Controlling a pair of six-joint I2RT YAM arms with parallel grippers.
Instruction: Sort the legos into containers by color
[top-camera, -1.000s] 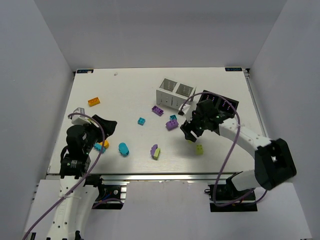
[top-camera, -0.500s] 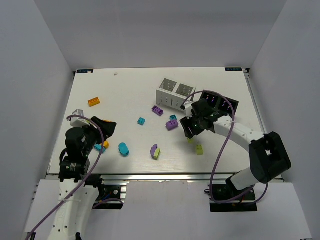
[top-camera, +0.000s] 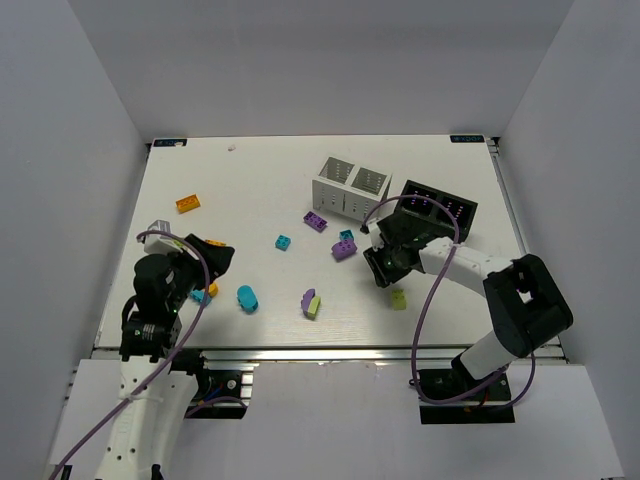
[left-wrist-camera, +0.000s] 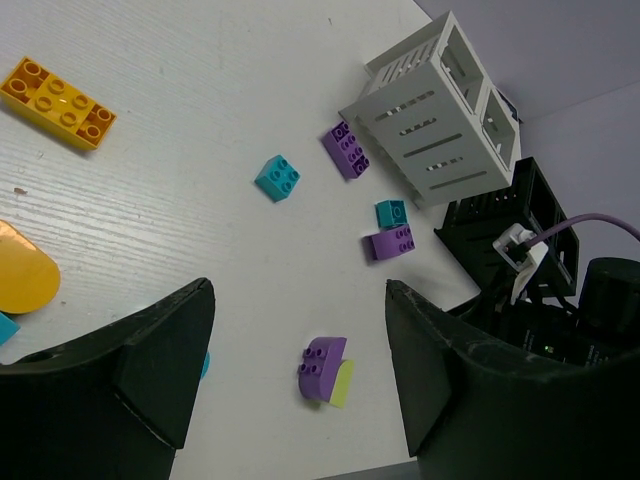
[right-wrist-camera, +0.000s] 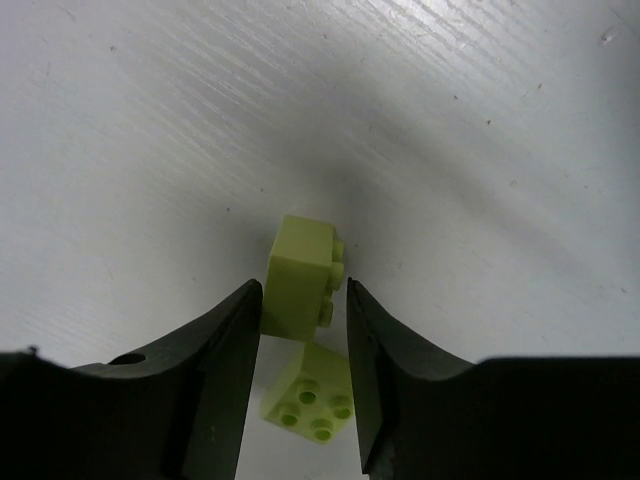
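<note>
**Right claw** (right-wrist-camera: 303, 300): lowered to the desk (top-camera: 250, 170) just in front of the black box (top-camera: 440, 208), toward the right edge. Its fingers stand close on either side of a lime brick (right-wrist-camera: 303, 272), which rests on the desk on its side, studs facing sideways. The pictures do not show whether the fingers press on it. A second lime brick (right-wrist-camera: 310, 395) lies studs up just beside the first, on its near side.

**Left claw** (top-camera: 212, 253): held over the near left part of the desk. Its fingers stand wide apart with nothing between them.

**Boxes:** the white box (top-camera: 352, 187) stands just beside the black box, right of centre toward the far edge.

**Loose bricks on the desk:**
- an orange brick (top-camera: 187, 203) near the left edge
- a cyan brick (top-camera: 283, 242) at mid-desk
- a purple brick (top-camera: 315, 221) in front of the white box
- a rounded cyan brick (top-camera: 246, 297) toward the near edge
</note>
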